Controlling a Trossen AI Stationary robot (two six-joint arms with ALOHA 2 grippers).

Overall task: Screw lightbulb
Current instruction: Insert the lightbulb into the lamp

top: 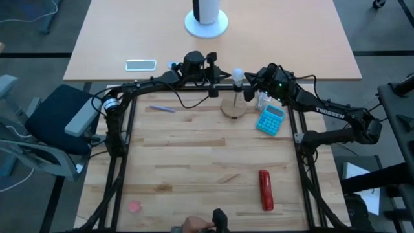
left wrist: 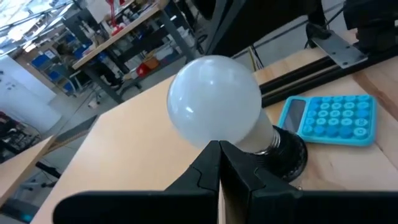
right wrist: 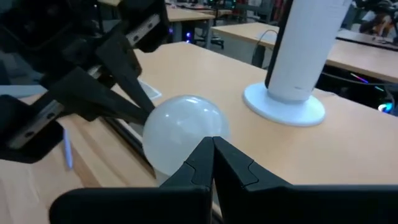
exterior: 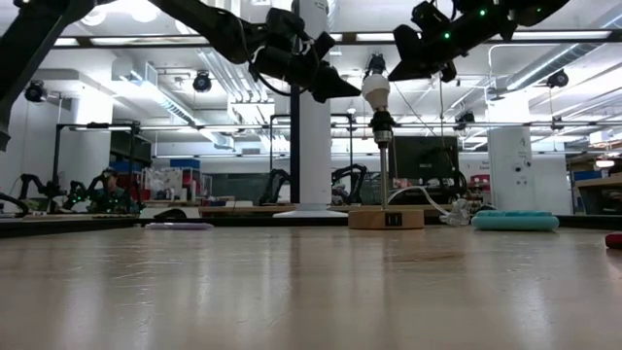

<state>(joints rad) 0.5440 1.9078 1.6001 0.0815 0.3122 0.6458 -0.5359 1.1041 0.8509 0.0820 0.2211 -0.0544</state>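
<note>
White frosted lightbulb (top: pixel 238 74) stands on the dark-topped post of the wooden disc (top: pixel 233 108), upper centre of the high view, apparently seated in its socket. Left gripper (top: pixel 222 73) sits just left of it, right gripper (top: pixel 249 77) just right; both have fingers pressed together and hold nothing. Judgement: to turn the bulb well, one gripper must open, straddle the globe squarely, close gently and rotate about the post's axis without tipping the disc.

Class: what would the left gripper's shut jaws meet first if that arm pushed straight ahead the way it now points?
Most likely the lightbulb. The left gripper aims at its lower side, just above the dark socket. How far apart they are is unclear.
</note>
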